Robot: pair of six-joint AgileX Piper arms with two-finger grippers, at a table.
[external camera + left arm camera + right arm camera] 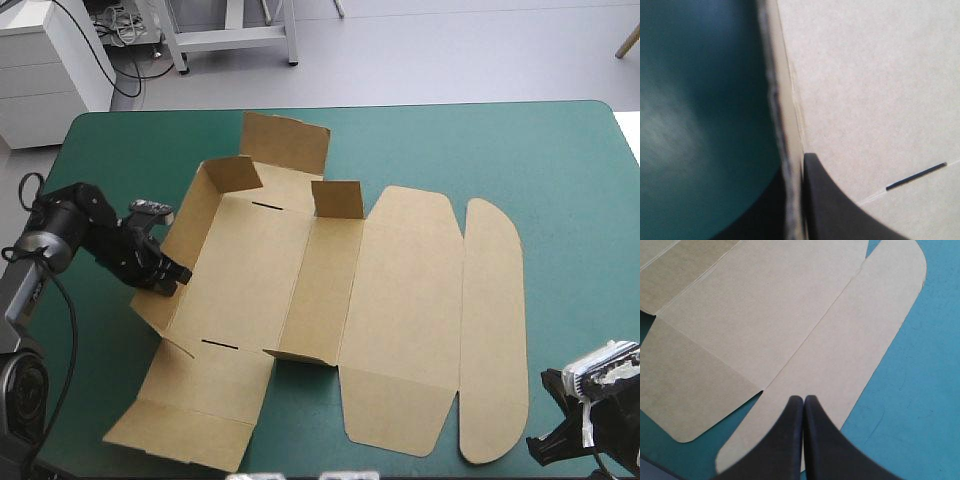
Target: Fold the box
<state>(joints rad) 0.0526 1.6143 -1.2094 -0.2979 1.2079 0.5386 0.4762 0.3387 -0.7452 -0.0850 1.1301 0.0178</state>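
The brown box [400, 290] lies as a cut sheet across the middle of the table, its lid and rounded flap [492, 330] flat on the right. Its left wall [178, 240] is raised, and two small tabs [338, 198] stand upright at the far side. My left gripper [172, 275] is shut on the left wall's edge; in the left wrist view the board's edge [785, 125] runs between the fingers [825, 200], with a slot [916, 176] nearby. My right gripper [556, 442] is shut near the table's front right corner, and in the right wrist view it [803, 399] hovers over the rounded flap [875, 320].
The teal-green cover [570, 180] shows bare to the right of the box and along the far edge. A front flap [195, 405] of the box reaches close to the table's near edge.
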